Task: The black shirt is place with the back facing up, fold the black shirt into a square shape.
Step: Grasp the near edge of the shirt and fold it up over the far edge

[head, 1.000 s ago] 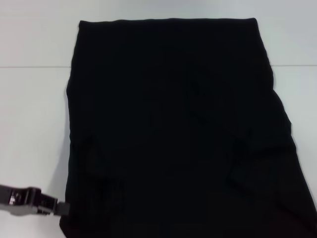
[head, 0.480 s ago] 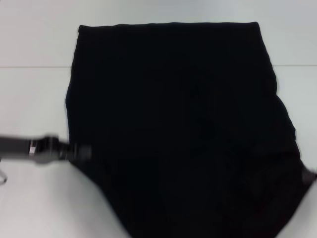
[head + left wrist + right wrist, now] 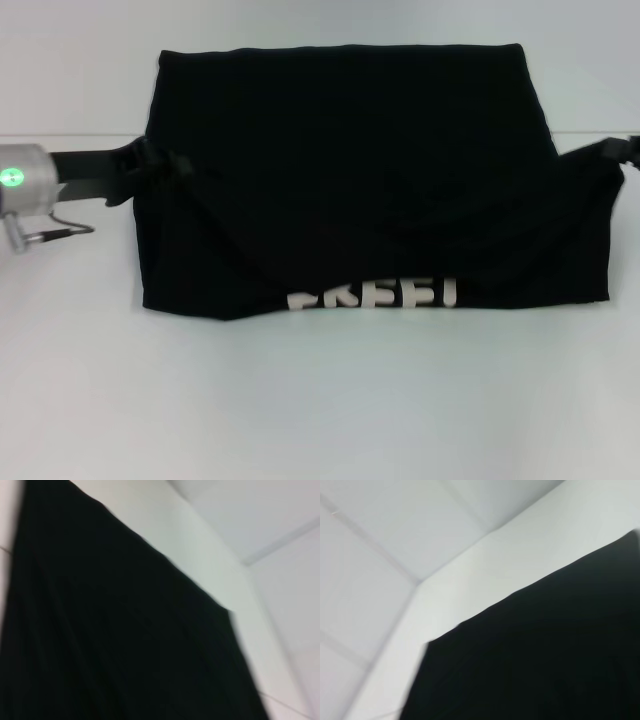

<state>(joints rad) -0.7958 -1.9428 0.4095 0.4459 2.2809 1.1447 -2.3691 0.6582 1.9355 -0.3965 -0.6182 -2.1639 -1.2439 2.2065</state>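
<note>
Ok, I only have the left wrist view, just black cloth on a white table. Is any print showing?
Observer: Yes. In the head view, white letters show along the near fold of the black shirt.
Operator: Where's the left gripper?
Observer: The left gripper holds the shirt's left edge, with cloth bunched at it.
Operator: And the right?
Observer: The right gripper is at the shirt's right edge, mostly out of frame.

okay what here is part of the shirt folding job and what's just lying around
Part of the job:
black shirt, its near edge lifted and carried back, white letters showing
left gripper, at the shirt's left edge
right gripper, at the shirt's right edge

Just there:
white table, nothing else on it
</note>
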